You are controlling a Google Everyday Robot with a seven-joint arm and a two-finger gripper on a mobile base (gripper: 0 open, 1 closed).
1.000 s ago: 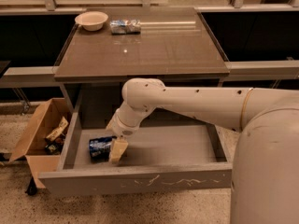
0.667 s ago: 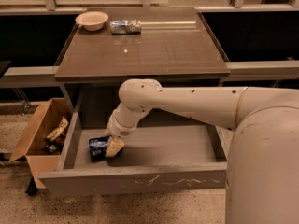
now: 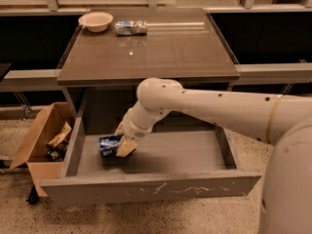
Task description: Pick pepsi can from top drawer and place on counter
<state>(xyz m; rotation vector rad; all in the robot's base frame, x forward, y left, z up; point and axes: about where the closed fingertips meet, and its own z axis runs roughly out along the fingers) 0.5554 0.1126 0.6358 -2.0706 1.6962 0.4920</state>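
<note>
Reaching into the top drawer (image 3: 146,189), left side, the gripper (image 3: 121,141) is seen w/ jaws clamped on the pepsi can (image 3: 107,145). Bowl (image 3: 96,21) & packet (image 3: 130,27) are set on the counter (image 3: 156,52).

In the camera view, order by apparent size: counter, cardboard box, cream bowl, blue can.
Glossy grey-brown counter
Brown cardboard box
Round cream bowl
Small dark blue pepsi can, partly hidden, with the gripper at it in the grey top drawer

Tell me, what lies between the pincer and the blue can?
Nothing: in the camera view the pincer sits right against the can inside the open drawer.
</note>
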